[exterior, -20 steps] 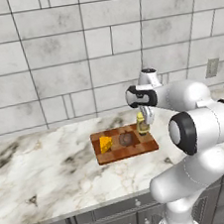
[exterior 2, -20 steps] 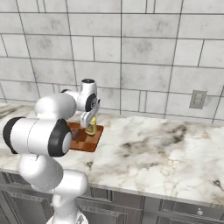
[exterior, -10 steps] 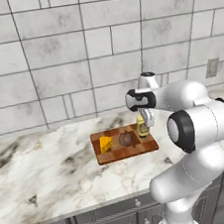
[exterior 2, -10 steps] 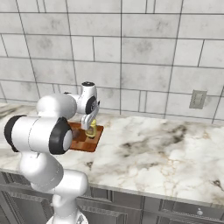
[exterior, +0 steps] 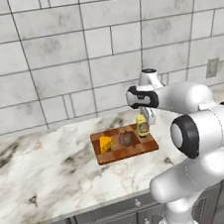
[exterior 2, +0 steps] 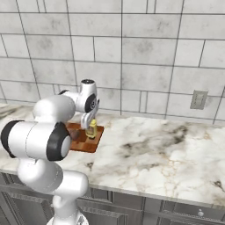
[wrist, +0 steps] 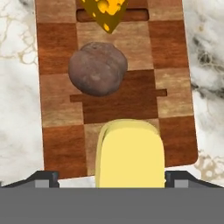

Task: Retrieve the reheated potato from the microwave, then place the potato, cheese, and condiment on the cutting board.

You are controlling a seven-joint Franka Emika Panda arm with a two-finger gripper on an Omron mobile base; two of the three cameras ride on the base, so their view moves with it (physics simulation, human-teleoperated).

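**Setting the condiment down cleanly on the cutting board**

Releasing the yellow condiment (exterior: 142, 125) is the step in hand, as far as I can judge. The bottle stands upright at the right end of the cutting board (exterior: 114, 154), with the gripper (exterior: 144, 122) around it from above. In the hand view the bottle's top (wrist: 130, 153) sits between the two finger tips, and the tips appear just off its sides, so I cannot tell whether they pinch it or have let go.

The potato (exterior: 126, 139) lies in the middle of the board and the cheese (exterior: 105, 144) at the left end, both apart from the bottle. From these positions the task looks nearly finished.

To do it well:

- Make sure the bottle's base rests flat on the wood before the fingers spread, since a tall narrow bottle tips easily
- Spread the fingers evenly, so neither one drags the bottle sideways
- Lift straight up, away from the potato, and do not swing until the tips are above the cap
- Watch the near edge of the board beside the marble desk (exterior: 47, 177); the bottle stands close to it
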